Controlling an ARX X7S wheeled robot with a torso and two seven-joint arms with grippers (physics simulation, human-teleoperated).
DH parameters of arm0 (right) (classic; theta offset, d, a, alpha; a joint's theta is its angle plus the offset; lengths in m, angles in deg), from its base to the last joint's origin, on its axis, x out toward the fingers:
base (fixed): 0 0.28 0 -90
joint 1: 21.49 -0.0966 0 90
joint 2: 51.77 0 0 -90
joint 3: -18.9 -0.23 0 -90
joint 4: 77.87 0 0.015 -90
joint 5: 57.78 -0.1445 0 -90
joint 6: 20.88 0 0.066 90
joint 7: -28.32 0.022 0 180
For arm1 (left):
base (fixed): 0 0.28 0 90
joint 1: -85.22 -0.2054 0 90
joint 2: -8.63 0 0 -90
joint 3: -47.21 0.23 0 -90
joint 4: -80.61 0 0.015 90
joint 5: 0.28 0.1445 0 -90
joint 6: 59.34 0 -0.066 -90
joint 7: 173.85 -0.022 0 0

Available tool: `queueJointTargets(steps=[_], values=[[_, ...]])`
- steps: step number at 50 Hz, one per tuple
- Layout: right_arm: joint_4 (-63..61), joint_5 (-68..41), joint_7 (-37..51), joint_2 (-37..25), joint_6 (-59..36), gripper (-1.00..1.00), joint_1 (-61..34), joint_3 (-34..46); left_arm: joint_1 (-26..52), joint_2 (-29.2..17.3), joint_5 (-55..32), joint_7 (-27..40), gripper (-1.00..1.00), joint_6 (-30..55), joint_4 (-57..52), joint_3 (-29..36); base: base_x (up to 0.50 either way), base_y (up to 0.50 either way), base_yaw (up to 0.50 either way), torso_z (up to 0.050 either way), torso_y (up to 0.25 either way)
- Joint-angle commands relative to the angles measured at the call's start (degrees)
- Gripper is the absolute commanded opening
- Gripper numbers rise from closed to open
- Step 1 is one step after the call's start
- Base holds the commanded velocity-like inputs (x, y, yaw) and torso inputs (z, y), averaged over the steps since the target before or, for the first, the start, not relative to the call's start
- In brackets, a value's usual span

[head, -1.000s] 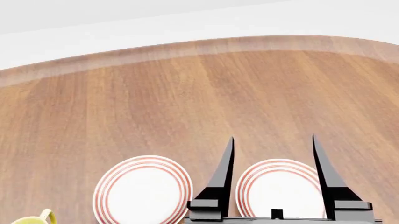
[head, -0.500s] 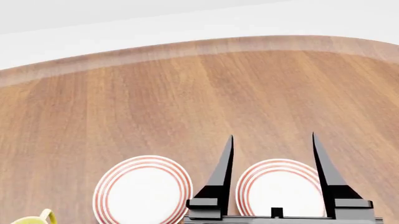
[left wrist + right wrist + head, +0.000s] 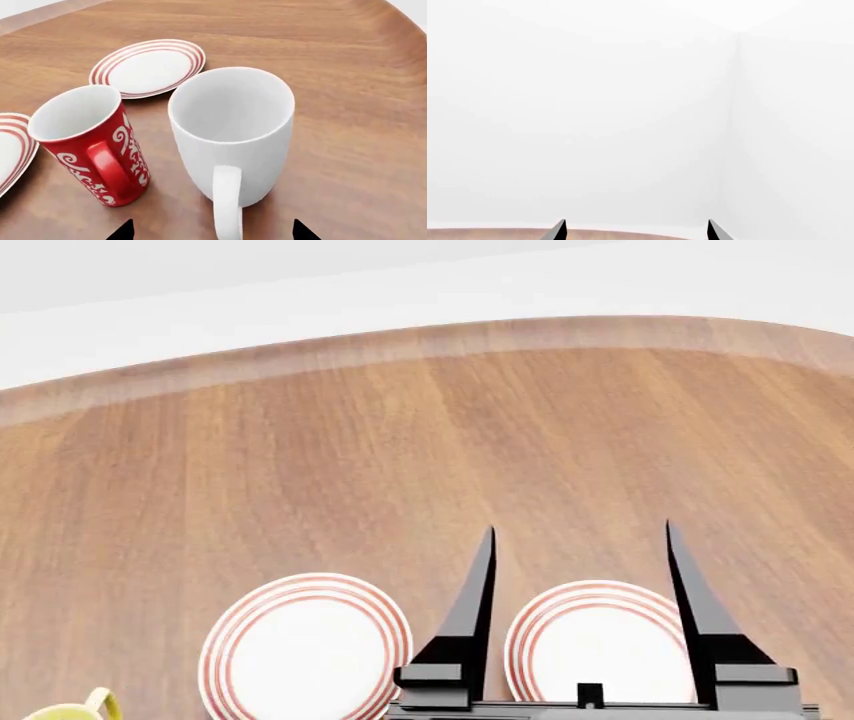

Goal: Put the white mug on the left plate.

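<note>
- Approach stage: left hand (image 3: 212, 232) faces the white mug (image 3: 230, 135), its two dark fingertips showing well apart at the edge of the left wrist view, one to either side of the mug's handle; nothing is held.
- White mug stands upright on the bench (image 3: 347, 100), handle turned toward the left wrist camera, mouth empty.
- Red mug (image 3: 90, 142) with white swirls stands upright just beside the white mug, not touching it.
- Two ringed plates appear in the head view; the left plate (image 3: 304, 650) lies flat and bare, the right plate (image 3: 601, 645) beside it.
- Right hand (image 3: 579, 570) is raised over the right plate with its fingers spread and empty; its wrist view shows mostly blank wall.
- Yellow-handled mug (image 3: 74, 708) shows only at the head view's lower corner.
- Next move, as judged: advance the left hand to straddle the mug body or handle without nudging the red mug, close, lift, then carry to the left plate.
</note>
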Motion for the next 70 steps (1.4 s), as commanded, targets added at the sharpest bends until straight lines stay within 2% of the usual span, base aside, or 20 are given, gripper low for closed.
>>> queueJointTargets(steps=[1,70], values=[[-0.5,-0.1,0.2,0.0,-0.7,1.0,-0.4,0.4,1.7,1.2,0.0,-0.1,1.0,-0.1,2.8,0.5,0.0,0.0,0.0,0.0,0.0],[1.0,-1.6,1.1,-1.1,1.1,1.0,-0.4,0.9,6.6,5.5,0.5,0.8,1.0,-3.9,15.6,4.4,0.0,0.0,0.0,0.0,0.0]])
